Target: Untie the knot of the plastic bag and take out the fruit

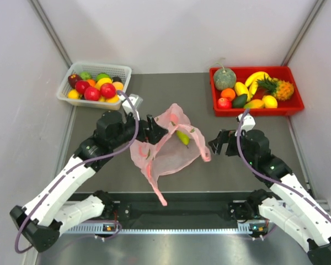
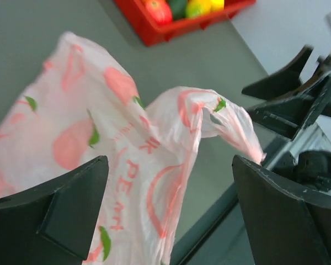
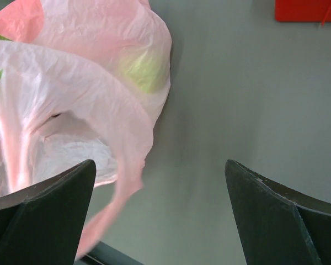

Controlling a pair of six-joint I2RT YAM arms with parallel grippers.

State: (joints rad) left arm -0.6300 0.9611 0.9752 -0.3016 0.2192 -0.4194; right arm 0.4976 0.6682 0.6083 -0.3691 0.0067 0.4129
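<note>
Lengthwise, the plastic bag [image 1: 168, 154] runs far-to-near — handle [image 1: 157, 190] nearest.

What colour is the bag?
The plastic bag is pale pink with peach prints; best in left wrist view.

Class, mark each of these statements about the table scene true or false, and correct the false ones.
1. The plastic bag lies between the two arms. True.
2. The pineapple sits in the white basket. False: it is in the red tray.
3. The right gripper has its fingers shut on the bag. False: they stand wide open, gripping nothing.
4. A yellow-green fruit shows inside the bag. True.
</note>
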